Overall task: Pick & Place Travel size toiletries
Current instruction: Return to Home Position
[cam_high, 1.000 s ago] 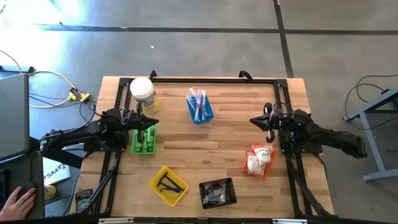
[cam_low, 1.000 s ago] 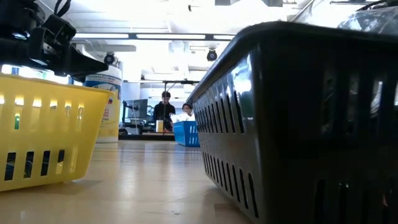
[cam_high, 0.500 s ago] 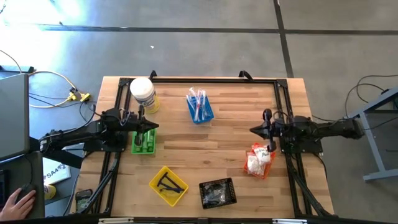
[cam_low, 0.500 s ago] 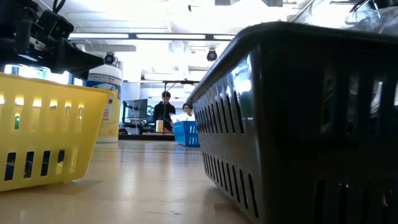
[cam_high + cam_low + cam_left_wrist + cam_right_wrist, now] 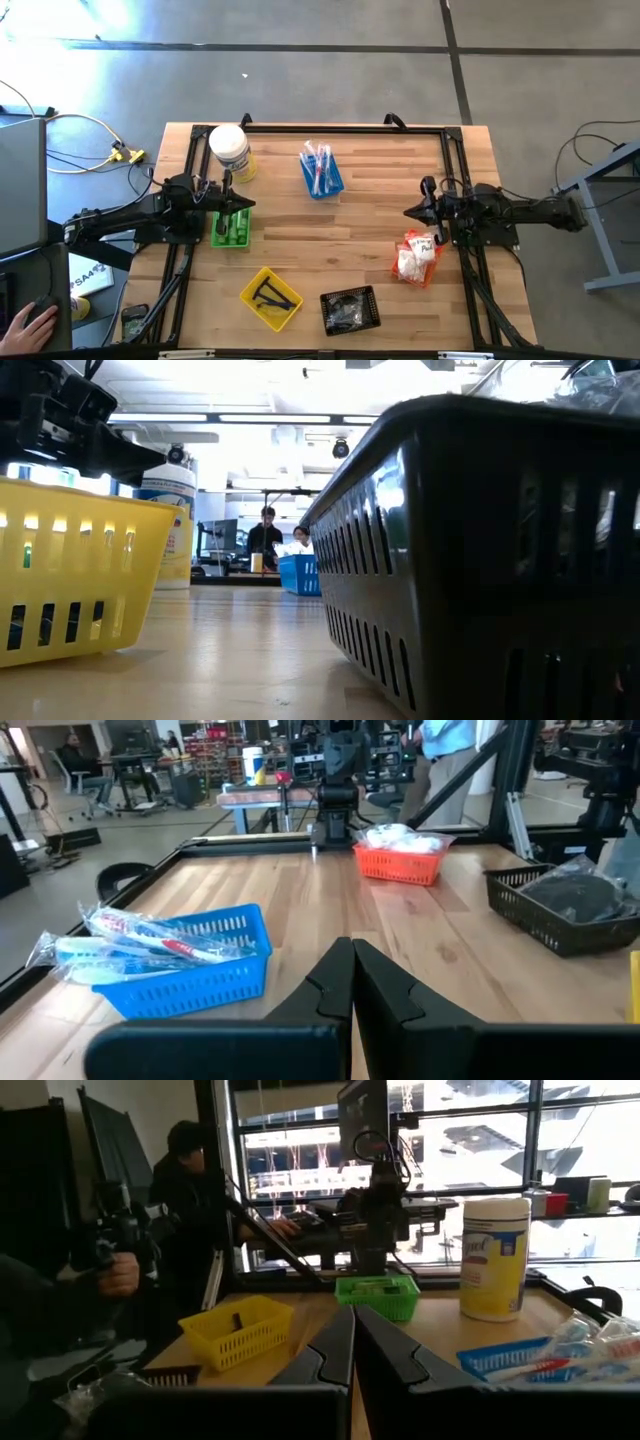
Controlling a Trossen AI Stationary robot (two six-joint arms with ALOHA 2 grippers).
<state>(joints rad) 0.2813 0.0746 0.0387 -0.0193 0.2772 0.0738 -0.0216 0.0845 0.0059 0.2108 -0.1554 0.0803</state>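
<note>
The toiletries lie sorted in trays: small green bottles in the green tray, wrapped toothbrushes in the blue tray, white sachets in the orange tray, black T-shaped pieces in the yellow tray, and dark bits in the black tray. My left gripper hovers shut over the far end of the green tray. My right gripper hangs shut just beyond the orange tray's far edge. In both wrist views the fingertips meet with nothing between them.
A big white tub with a yellow label stands at the far left corner, close to my left arm. Bare wood lies between the two grippers. A person's hand rests off the table at the near left. People stand beyond the left edge.
My right arm has swung round until it lies level across the table's right edge, and its gripper has shifted a little toward the near edge, closer to the orange tray. My left gripper has edged slightly toward the near edge over the green tray.
</note>
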